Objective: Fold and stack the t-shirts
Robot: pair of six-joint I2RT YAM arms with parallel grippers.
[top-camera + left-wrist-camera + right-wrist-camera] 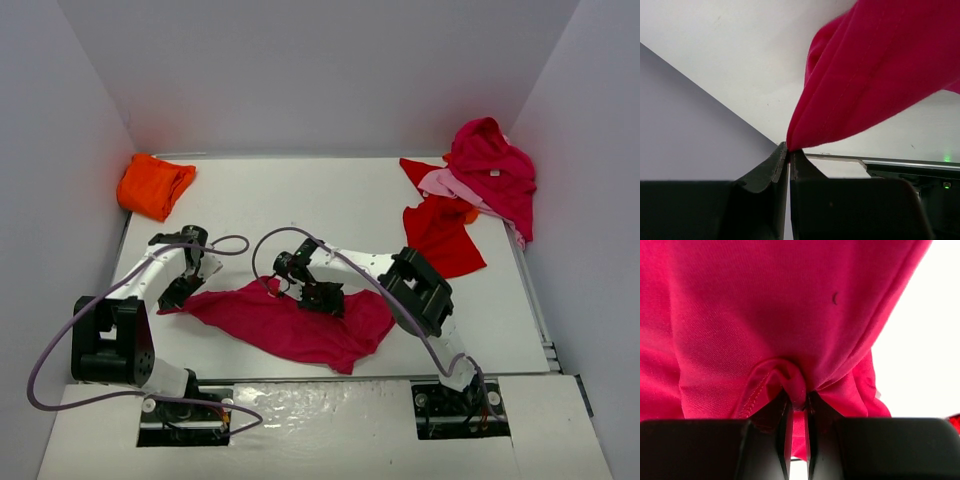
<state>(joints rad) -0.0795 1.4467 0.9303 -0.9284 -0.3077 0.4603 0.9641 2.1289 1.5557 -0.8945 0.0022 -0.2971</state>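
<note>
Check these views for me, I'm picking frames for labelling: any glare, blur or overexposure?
Top external: sharp, evenly lit, faint glare on the glossy panel between the arm bases. Left wrist: magenta t-shirt crisp, left gripper dark. Right wrist: cloth fills the frame, table at right blown out white, right gripper underexposed.

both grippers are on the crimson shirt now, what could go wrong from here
1. The left gripper pinches only the very tip of the crimson shirt. A firm pull could slip that corner free.
2. The right gripper is shut on a bunched fold, possibly more than one layer, so the shirt may come up crumpled rather than flat, which would spoil the fold.
</note>
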